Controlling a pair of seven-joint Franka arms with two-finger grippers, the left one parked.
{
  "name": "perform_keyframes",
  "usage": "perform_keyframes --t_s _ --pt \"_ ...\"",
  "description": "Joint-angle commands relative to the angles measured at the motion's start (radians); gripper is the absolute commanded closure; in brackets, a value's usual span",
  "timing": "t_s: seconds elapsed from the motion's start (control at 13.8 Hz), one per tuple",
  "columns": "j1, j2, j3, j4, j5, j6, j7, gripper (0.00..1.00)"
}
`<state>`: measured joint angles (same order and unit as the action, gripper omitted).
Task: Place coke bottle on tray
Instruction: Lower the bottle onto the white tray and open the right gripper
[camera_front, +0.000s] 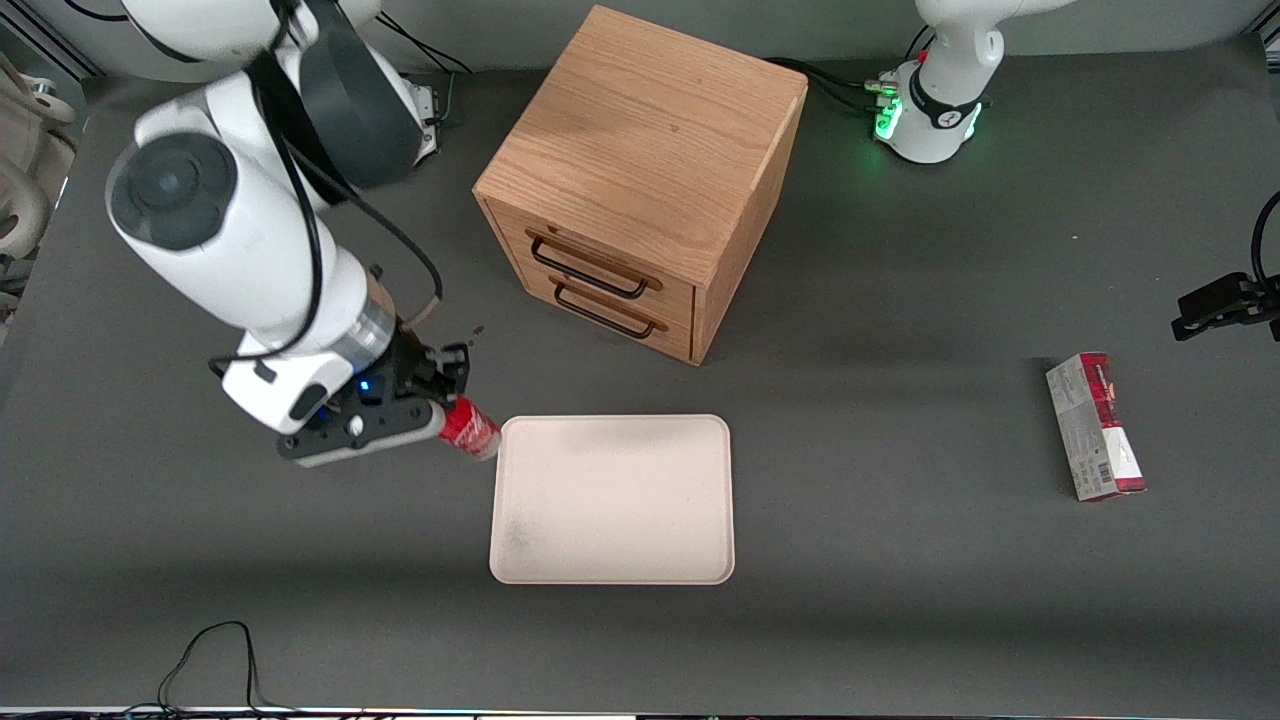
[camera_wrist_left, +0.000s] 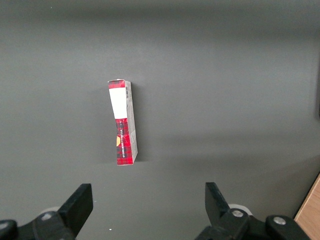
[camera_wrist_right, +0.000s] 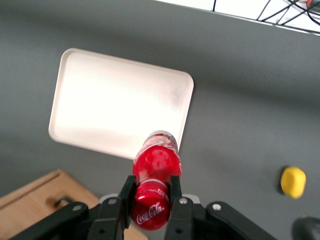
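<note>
My right gripper (camera_front: 440, 408) is shut on the coke bottle (camera_front: 470, 430), a small bottle with a red cap and red label, and holds it upright above the table beside the tray's edge toward the working arm's end. In the right wrist view the fingers (camera_wrist_right: 127, 192) clamp the bottle (camera_wrist_right: 156, 160) just below its red cap. The cream-beige tray (camera_front: 613, 500) lies flat, nearer the front camera than the cabinet, with nothing on it; it also shows in the right wrist view (camera_wrist_right: 115, 110).
A wooden drawer cabinet (camera_front: 640, 180) stands farther from the front camera than the tray. A red-and-grey carton (camera_front: 1095, 427) lies toward the parked arm's end. A yellow lemon-like lump (camera_wrist_right: 293, 181) lies on the table in the right wrist view.
</note>
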<state>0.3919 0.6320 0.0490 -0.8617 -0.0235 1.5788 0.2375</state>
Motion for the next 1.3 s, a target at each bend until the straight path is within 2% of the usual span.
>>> perform_keyframes --t_s 0.0,0.22,0.58,1.23 --pt "-0.004 0.099 -0.001 0.016 -0.053 0.130 0.020 1.00" --pt "-0.011 0.181 0.000 0.015 -0.056 0.232 0.022 1.00" --pt "-0.016 0.262 0.000 0.004 -0.056 0.317 0.025 1.00" --pt "-0.021 0.308 0.000 -0.014 -0.055 0.329 0.026 1.00"
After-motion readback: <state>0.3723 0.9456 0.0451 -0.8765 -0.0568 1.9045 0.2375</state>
